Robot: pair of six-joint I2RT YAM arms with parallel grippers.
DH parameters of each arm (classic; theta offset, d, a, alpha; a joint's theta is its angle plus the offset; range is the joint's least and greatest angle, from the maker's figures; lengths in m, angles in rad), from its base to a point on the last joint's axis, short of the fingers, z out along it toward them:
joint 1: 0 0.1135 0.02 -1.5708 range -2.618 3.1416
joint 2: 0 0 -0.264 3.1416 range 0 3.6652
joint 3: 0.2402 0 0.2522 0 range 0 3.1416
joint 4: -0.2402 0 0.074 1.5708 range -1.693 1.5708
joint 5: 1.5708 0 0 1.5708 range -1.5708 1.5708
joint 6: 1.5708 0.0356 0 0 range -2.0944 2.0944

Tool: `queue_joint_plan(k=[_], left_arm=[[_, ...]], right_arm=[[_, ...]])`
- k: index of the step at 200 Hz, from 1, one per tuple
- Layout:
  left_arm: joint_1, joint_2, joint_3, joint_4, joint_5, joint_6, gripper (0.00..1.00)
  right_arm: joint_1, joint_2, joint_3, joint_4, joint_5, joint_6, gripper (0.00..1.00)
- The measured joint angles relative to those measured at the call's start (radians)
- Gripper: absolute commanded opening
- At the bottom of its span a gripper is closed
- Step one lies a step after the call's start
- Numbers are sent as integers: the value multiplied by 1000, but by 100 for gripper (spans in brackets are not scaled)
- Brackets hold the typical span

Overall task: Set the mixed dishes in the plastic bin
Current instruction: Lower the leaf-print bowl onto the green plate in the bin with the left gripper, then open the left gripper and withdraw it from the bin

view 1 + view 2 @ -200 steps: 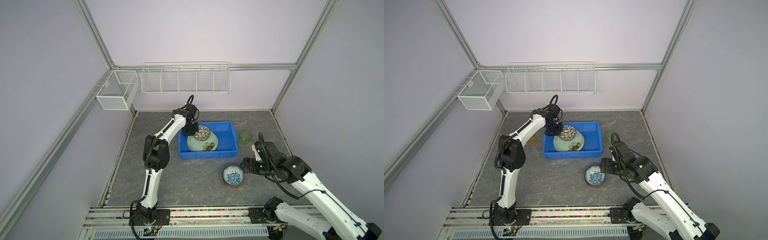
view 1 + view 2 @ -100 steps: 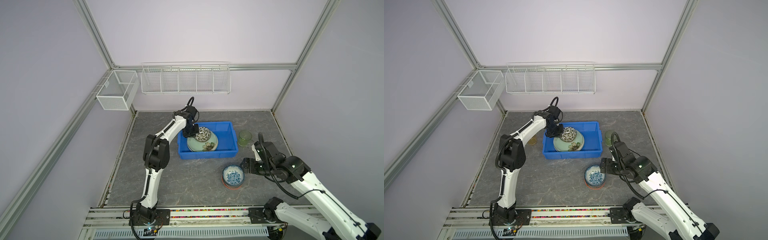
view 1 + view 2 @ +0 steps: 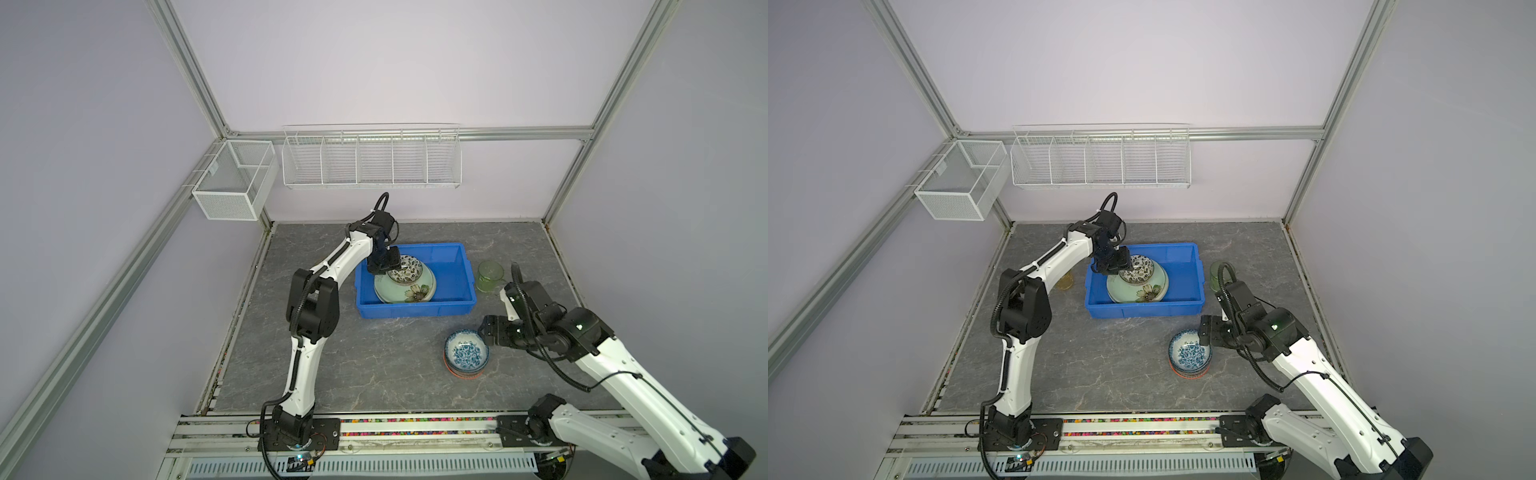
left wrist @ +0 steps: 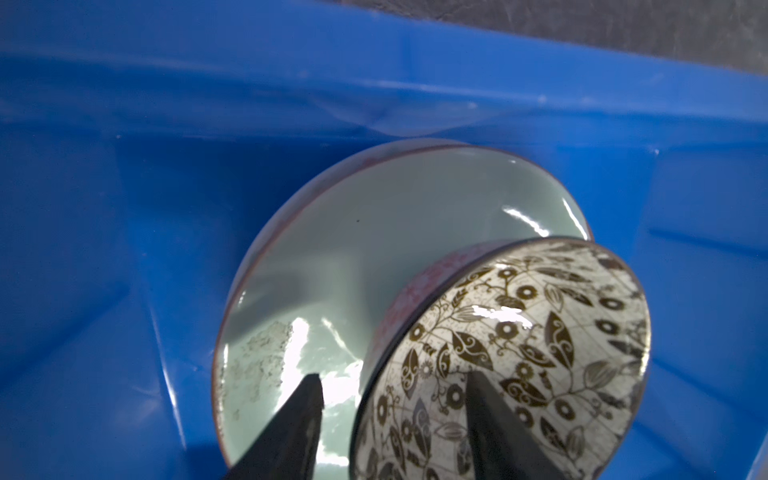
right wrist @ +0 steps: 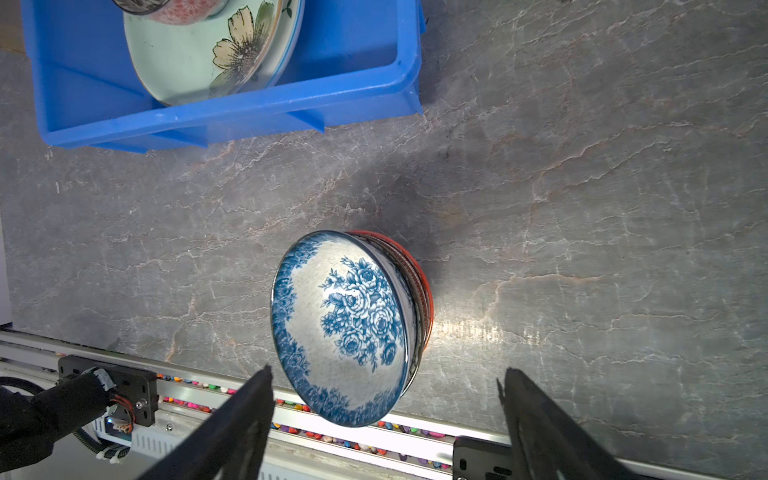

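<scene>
Release step, it seems: your left gripper (image 4: 392, 399) is parted around the rim of the bowl (image 4: 519, 332), set on the plate (image 4: 374, 232) at the left end of the bin (image 4: 124, 166). Lift straight clear. Your right gripper (image 5: 385, 369) hangs wide by the blue bowl (image 5: 345, 324).

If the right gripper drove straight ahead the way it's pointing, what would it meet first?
Probably the blue-flowered bowl, top of the stack: it lies just ahead of the open right gripper, between its fingers, though depth is unclear.
</scene>
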Motion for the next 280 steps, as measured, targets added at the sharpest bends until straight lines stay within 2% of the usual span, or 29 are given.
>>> queue_joint_plan(k=[34,60,88,144,201,280], left_arm=[[0,-18,0,-10,-4,6,100],[0,-88,-15,-14,-9,0,99],[0,-228,-71,-6,-8,0,99],[0,-533,-349,45,0,-4,99],[-1,-714,-595,53,-2,-15,99],[-1,-842,-733,78,28,-42,99]], right_arm=[[-2,37,0,1,0,-15,89],[-2,82,0,5,0,-24,100],[-2,123,-4,18,0,-39,77],[0,185,-56,51,-3,-34,54],[11,210,-80,60,6,-38,40],[29,212,-81,83,16,-37,27]])
